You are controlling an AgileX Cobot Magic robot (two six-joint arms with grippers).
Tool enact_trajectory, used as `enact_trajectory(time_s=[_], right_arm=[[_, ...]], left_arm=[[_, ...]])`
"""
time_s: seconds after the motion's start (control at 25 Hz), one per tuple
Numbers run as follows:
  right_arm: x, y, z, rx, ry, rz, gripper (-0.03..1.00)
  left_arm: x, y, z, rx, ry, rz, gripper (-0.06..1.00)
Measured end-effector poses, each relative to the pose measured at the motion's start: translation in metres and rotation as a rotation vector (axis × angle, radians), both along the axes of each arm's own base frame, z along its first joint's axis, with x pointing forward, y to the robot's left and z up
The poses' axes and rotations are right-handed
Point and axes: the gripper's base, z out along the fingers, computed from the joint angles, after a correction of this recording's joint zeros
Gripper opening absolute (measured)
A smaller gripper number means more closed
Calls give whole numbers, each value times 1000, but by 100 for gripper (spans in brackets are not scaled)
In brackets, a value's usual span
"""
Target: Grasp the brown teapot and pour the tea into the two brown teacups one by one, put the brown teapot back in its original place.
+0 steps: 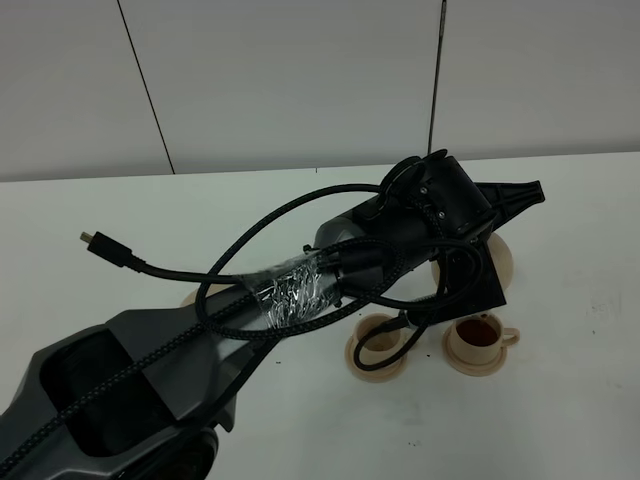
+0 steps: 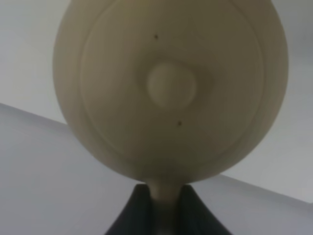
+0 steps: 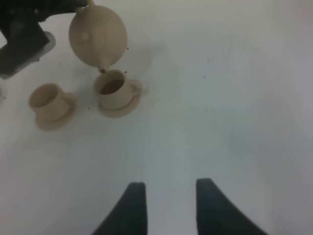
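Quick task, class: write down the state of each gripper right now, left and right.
Left gripper: closed on the handle of the brown teapot.
Right gripper: open, holding nothing.

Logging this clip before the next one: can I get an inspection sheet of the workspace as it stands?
Surface: white table; a few dark specks near the cups.
Job's things: teapot tilted, spout over the filled cup, which holds tea; empty cup beside it, each on its own saucer; a tan edge, likely the wide saucer, shows under the left arm.
Clutter: nothing seen.
Grippers: left gripper shut on the teapot's handle; right gripper open, empty, apart from the cups.
Cables: braided cables along the left arm, bound with shiny tape; one plug hangs loose.
Surroundings: pale panelled wall.
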Motion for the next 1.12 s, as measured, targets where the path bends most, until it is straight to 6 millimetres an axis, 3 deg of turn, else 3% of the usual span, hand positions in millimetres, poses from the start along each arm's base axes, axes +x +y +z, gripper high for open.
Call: enact_trajectory(time_s=[1.12], right_arm=[[0,0,0,0,0,0,24]], left_arm=[[2,-1,-2,7,-28,-17,17]])
